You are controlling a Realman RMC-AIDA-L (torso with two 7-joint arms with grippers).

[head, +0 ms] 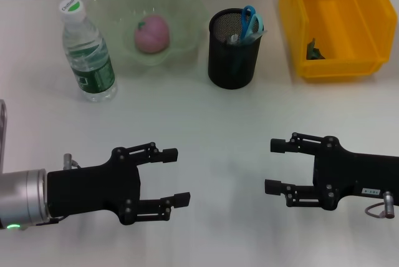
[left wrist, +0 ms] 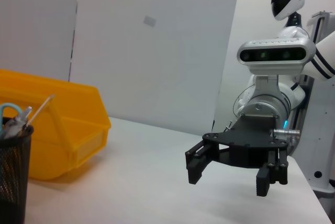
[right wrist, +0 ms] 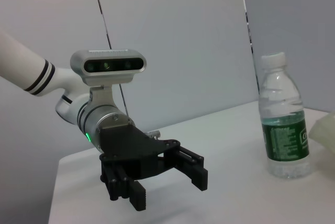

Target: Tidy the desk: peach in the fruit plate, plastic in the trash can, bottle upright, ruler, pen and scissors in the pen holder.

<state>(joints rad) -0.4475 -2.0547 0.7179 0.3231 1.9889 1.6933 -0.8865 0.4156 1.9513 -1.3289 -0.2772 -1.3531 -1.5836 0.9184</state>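
Now, desk (head: 199, 123): white, carrying everything.
Peach (head: 153, 33): lies in the green fruit plate (head: 181, 5) at the back.
Bottle (head: 87, 52): upright, just left of the plate.
Pen holder (head: 232, 61): black mesh, scissors (head: 249, 20) and other items standing inside.
Yellow bin (head: 299, 36): back right, a dark scrap (head: 313, 50) inside.
Left gripper (head: 177, 176): near front, jaws open, empty.
Right gripper (head: 274, 166): near front, jaws open, empty.
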